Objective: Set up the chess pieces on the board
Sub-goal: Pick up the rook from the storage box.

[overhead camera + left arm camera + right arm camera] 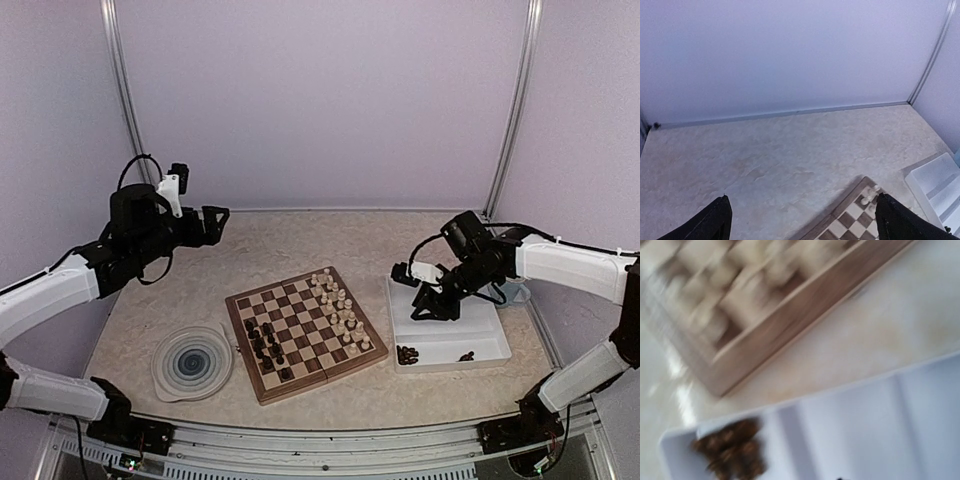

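The board (305, 335) lies mid-table. Pale chess pieces (340, 305) stand along its right side and dark ones (265, 345) on its left. More dark pieces (407, 353) lie in the white tray (470, 335); the right wrist view shows them as a blurred clump (732, 450). My right gripper (435, 305) hovers over the tray's left part. Its fingers are out of the wrist view, and I cannot tell whether it holds anything. My left gripper (215, 222) is raised at the back left, open and empty (802, 196), well to the left of the board's far corner (850, 220).
A round blue-swirl plate (192, 362) sits left of the board near the front. The tray (935, 180) lies right of the board, with a few dark pieces toward the right of its front compartment. Walls close in the back and both sides.
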You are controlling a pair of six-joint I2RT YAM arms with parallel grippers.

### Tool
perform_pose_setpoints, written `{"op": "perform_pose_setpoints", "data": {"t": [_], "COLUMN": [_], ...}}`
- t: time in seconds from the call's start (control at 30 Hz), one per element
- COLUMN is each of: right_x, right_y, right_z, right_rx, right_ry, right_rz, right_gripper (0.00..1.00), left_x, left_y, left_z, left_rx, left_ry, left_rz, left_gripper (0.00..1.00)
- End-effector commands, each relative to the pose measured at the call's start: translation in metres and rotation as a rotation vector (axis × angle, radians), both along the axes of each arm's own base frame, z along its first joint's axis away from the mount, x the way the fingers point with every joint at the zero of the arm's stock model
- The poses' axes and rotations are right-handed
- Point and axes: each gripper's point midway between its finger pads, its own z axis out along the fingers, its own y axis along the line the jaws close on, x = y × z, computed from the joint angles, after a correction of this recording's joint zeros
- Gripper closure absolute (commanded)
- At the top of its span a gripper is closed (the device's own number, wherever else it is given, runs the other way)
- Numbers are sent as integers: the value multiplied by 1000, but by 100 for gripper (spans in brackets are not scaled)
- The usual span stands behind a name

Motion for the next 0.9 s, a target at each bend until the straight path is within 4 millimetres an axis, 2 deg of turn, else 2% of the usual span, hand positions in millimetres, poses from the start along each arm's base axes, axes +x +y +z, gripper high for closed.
{"op": "perform_pose_setpoints", "data": {"t": [0.0,0.03,0.07,0.13,0.2,0.3,0.37,0.5,0.7,0.87], "right_x": [-31,-35,-38,-44,-47,-52,-55,-58,-68,-59], "right_y": [-15,-16,-17,-16,-15,-14,-14,-14,-11,-13], "right_z": [-23,-29,-34,-44,-55,-64,-71,-86,-110,-123], "right_rx": [-36,-43,-48,-49,-58,-68,-84,-129,-187,-235], "right_ry": [14,26,39,74,104,123,127,139,162,132], "right_rz": [107,123,132,150,162,190,208,228,277,247], "right_gripper": [69,70,70,72,73,73,70,68,64,76], "left_x": [1,7,13,14,6,3,-3,-12,-23,-29], "left_y": [22,26,16,-9,-43,-71,-90,-111,-135,-149], "left_z": [51,48,41,38,40,40,33,20,13,3], "left_rx": [-33,-53,-36,-29,-27,-5,38,78,94,115], "left_ry": [-179,-166,-150,-142,-139,-95,-75,-45,-16,16], "left_rz": [308,314,230,80,-87,-133,-162,-196,-236,-264], "left_gripper": [1,1,4,17,27,30,30,30,30,31]}}
